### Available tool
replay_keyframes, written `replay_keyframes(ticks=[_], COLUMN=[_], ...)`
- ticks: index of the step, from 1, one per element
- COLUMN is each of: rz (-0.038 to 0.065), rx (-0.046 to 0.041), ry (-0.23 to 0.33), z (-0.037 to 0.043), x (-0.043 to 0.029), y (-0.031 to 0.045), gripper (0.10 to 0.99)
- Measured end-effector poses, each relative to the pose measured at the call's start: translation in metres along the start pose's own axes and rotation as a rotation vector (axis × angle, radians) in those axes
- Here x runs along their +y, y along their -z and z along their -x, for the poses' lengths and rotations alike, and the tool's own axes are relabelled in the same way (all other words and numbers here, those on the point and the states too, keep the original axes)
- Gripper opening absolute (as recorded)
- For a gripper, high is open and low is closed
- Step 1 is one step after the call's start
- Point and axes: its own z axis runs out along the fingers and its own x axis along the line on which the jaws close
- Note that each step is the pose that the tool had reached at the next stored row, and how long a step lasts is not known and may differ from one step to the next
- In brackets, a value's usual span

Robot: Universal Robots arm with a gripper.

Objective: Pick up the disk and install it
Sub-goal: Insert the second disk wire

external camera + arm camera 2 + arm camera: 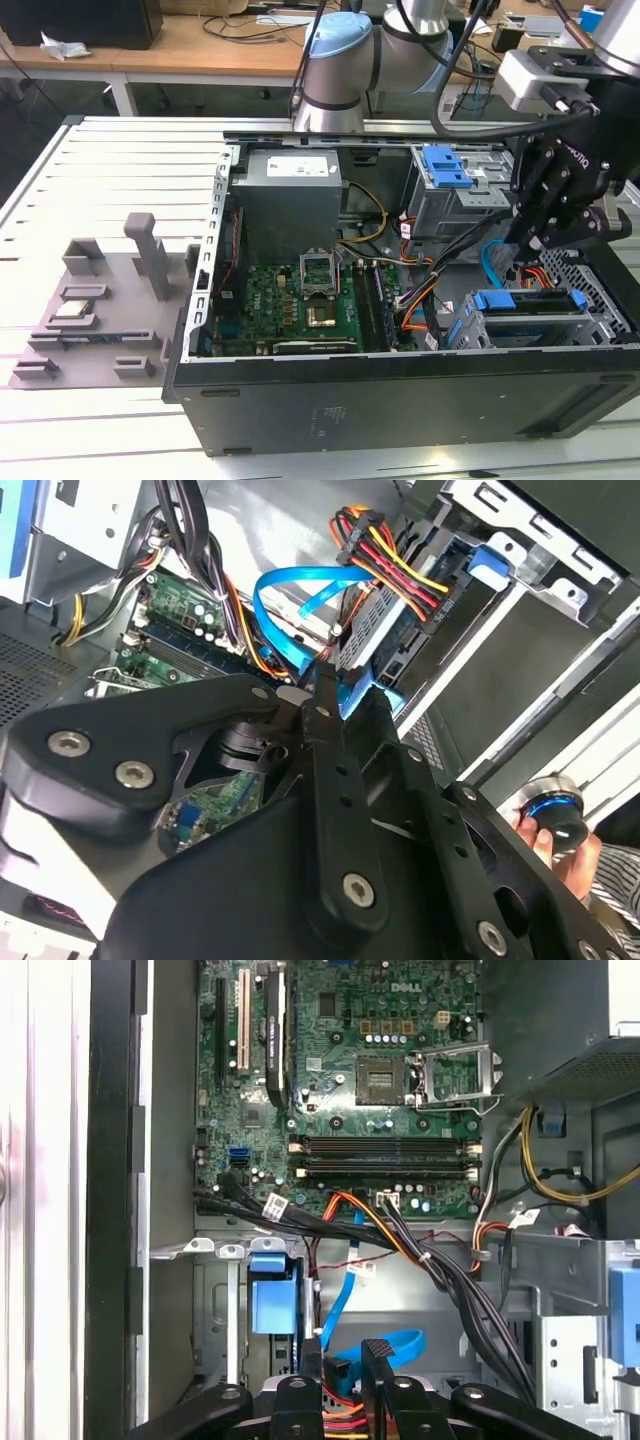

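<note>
**Jaws over the drive bay**

Jaws of the gripper point(530, 235) look nearly closed, though whether they pinch anything I cannot tell; just below them the disk point(527, 304), blue-railed, sits in the drive cage point(600, 320), presumably seated; blue cable point(385, 1345) loops beside the fingertips point(375, 1352).

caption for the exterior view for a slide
Gripper poised above the drive cage inside an open computer case.
</note>
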Motion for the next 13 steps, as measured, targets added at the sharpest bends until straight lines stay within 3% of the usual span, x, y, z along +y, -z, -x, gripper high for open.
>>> replay_keyframes(ticks=[5, 7, 11, 13], rz=[0.0, 0.0, 0.0, 0.0], rx=[-0.0001, 0.0, 0.0, 0.0001], ry=[0.001, 0.001, 0.001, 0.001], z=[-0.0001, -0.0001, -0.0001, -0.0046], x=[0.0002, 0.0002, 0.0003, 0.0003], y=[-0.0003, -0.0003, -0.0003, -0.0004], gripper=[0.302, 0.165, 0.165, 0.165])
